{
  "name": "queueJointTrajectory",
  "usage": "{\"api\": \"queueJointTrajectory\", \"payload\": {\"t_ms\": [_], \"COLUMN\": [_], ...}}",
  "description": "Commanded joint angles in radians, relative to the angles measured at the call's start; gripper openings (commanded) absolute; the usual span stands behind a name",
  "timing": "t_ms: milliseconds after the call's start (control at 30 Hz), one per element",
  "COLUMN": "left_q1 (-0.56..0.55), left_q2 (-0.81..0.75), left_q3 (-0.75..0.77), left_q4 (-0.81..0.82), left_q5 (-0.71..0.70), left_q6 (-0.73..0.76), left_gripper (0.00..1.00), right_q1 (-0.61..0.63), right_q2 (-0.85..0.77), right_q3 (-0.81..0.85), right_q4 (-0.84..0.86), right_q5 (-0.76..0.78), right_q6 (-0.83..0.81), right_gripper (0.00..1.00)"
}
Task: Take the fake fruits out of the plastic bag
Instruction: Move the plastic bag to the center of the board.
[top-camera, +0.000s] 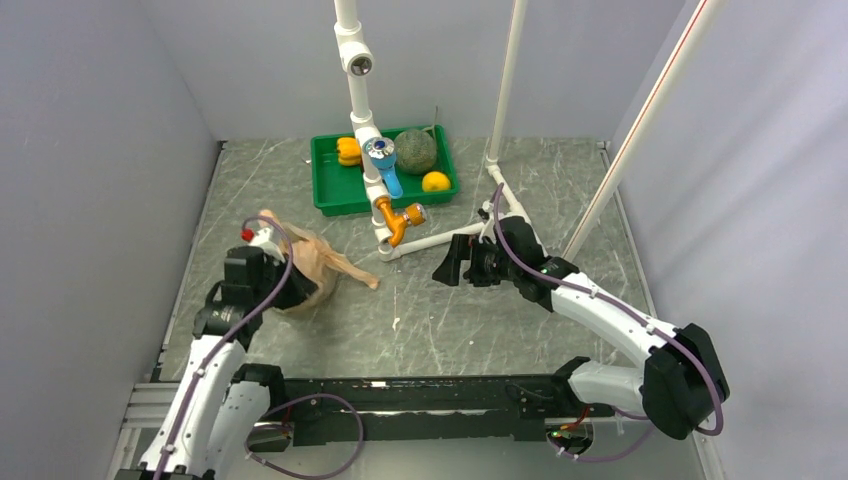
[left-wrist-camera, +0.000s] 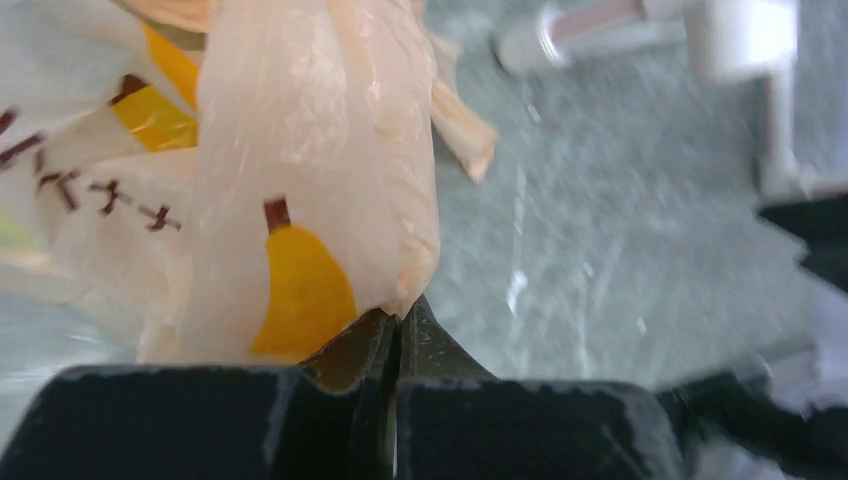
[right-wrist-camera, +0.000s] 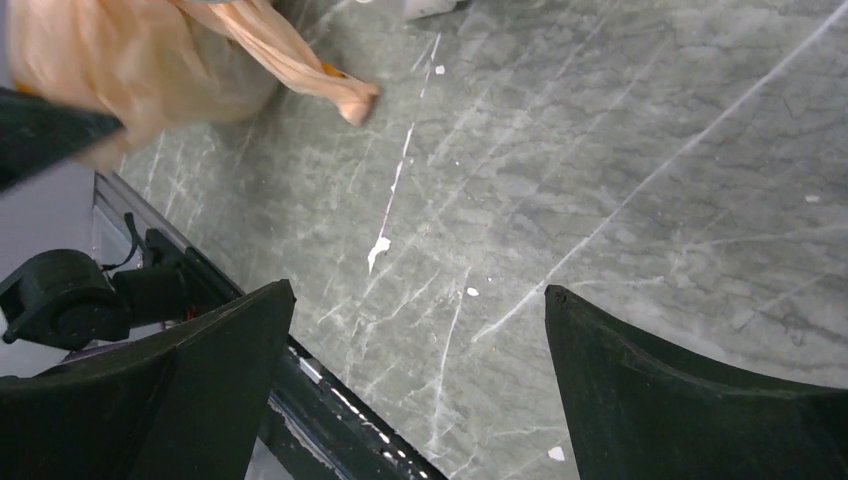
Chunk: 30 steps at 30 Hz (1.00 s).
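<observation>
The peach-beige plastic bag (top-camera: 318, 258) with yellow banana prints lies bunched on the left of the table, one handle trailing to the right. My left gripper (top-camera: 297, 285) is shut on a fold of the bag; in the left wrist view the closed fingertips (left-wrist-camera: 405, 315) pinch the film of the bag (left-wrist-camera: 300, 150). No fake fruits show in or beside the bag; its contents are hidden. My right gripper (top-camera: 447, 268) hangs open and empty over the middle of the table, jaws wide apart (right-wrist-camera: 420, 295). The bag also shows in the right wrist view (right-wrist-camera: 130, 60) at the top left.
A green tray (top-camera: 330, 195) at the back holds a yellow-orange pepper (top-camera: 348, 150), a netted melon (top-camera: 416, 151) and a small yellow round fruit (top-camera: 435, 181). A white pipe frame (top-camera: 440, 238) with a blue and orange fitting stands in front of the tray, beside my right gripper.
</observation>
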Motion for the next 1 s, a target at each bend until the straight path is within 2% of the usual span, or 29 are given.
{"api": "queueJointTrajectory", "payload": {"t_ms": [0,167,267,433,567,700,800,967], "left_q1": [-0.086,-0.257,-0.349,-0.575,-0.743,-0.787,-0.794,-0.794], "left_q2": [-0.083,-0.228,-0.224,-0.069,0.1,0.109,0.032,-0.115], "left_q3": [-0.116,-0.182,-0.178,-0.125,0.032,0.026,-0.006,-0.068], "left_q4": [0.073,0.132,0.188,0.359,0.19,0.174,0.109,0.006], "left_q5": [0.34,0.308,0.284,0.229,0.037,0.018,-0.052,-0.149], "left_q6": [-0.182,-0.286,-0.321,-0.352,-0.286,-0.308,-0.346,-0.411], "left_gripper": [0.0,0.0,0.0,0.0,0.0,0.0,0.0,0.0], "right_q1": [0.011,0.032,0.035,0.057,0.066,0.078,0.092,0.122], "right_q2": [-0.018,-0.018,0.006,0.027,0.014,0.048,0.113,0.215], "right_q3": [-0.017,-0.073,-0.079,-0.107,-0.099,-0.123,-0.106,-0.049], "right_q4": [0.148,0.295,0.315,0.383,0.355,0.456,0.522,0.57], "right_q5": [-0.022,-0.101,-0.125,-0.223,-0.172,-0.199,-0.238,-0.266], "right_q6": [-0.018,-0.046,-0.03,-0.038,-0.062,-0.031,0.001,0.015], "right_gripper": [1.0,1.0,1.0,1.0,0.99,0.86,0.76,0.68]}}
